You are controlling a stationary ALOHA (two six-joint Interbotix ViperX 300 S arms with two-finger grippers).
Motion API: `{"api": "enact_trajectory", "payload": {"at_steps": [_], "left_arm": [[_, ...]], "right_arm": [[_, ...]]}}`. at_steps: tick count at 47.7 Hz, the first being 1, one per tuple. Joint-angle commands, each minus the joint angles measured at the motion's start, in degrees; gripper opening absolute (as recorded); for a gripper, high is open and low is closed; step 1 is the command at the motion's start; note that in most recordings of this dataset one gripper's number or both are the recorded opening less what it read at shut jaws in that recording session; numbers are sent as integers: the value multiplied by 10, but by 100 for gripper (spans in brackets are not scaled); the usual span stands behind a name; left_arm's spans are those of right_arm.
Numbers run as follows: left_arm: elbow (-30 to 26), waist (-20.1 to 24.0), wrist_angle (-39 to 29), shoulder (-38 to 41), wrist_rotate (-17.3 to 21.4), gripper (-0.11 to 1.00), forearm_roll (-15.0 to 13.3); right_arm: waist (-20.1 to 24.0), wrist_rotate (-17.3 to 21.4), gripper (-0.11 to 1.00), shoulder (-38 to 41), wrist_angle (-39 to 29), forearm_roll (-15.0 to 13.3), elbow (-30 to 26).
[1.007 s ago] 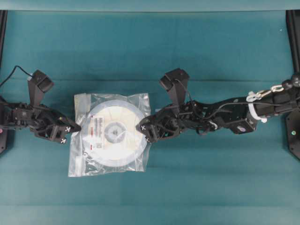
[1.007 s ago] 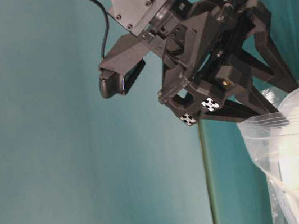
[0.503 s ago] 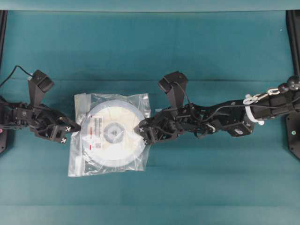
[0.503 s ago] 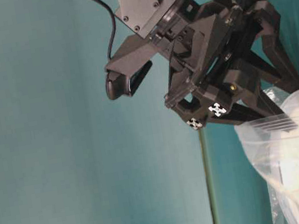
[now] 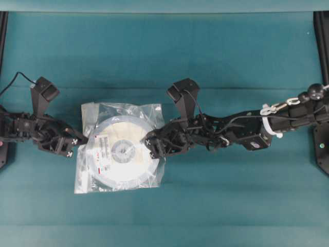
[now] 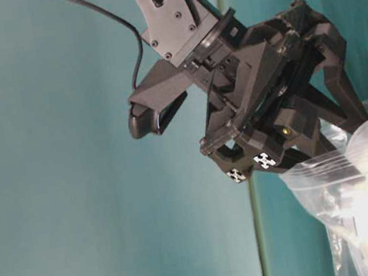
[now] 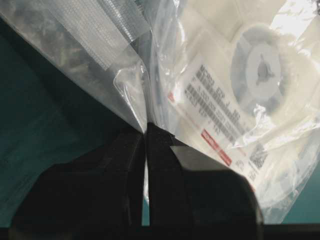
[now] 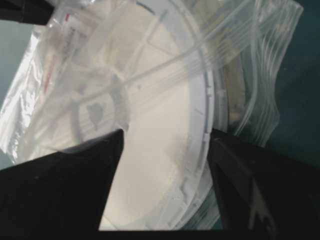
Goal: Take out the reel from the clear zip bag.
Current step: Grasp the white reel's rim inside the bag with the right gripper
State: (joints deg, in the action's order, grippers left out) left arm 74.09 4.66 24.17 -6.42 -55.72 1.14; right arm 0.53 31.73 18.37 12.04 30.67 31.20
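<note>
Overhead, worktop: a teal cloth-like surface [image 5: 205, 206] with faint horizontal creases, dark frame posts at both side edges.
Overhead, bag: the clear zip bag [image 5: 85, 177] lies flat left of centre, the reel [image 5: 121, 154] inside it, label and grey hub facing up.
Overhead, left tool [image 5: 78, 142]: at the bag's left edge.
Overhead, right tool [image 5: 150, 146]: at the bag's right edge, over the reel's rim.
Table level: plain teal backdrop; the right tool [image 6: 293, 166] is dipped into the bag's open mouth, with the zip strip [image 6: 315, 170] at its tips.
Left wrist view: fingers [image 7: 160, 165] pressed together, pinching a fold of bag film.
Right wrist view: fingers [image 8: 75, 185] spread wide, straddling the reel's edge; whether they grip it, I cannot tell.
</note>
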Motion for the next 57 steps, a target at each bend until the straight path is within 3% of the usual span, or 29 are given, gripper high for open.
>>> {"api": "enact_trajectory", "payload": {"at_steps": [1,10,19,23,34,57], "left_arm": [[-6,4,1,4,1,0,1],[-5,5,1,3,2,0,1],[-5,5,0,4,1,0,1],[-4,5,0,4,2,0,1],[-4,4,1,3,1,0,1],[-6,7,0,4,-3,0,1]], "right_arm": [[6,5,78,-4,-5,-1,-11],[5,9,61,-9,-31,-1,-3],[-6,22,20,-21,-44,-1,12],[-11,25,9,-26,-39,-1,19],[-16,25,4,-33,-32,-1,30],[-20,26,4,-40,-33,-1,41]]}}
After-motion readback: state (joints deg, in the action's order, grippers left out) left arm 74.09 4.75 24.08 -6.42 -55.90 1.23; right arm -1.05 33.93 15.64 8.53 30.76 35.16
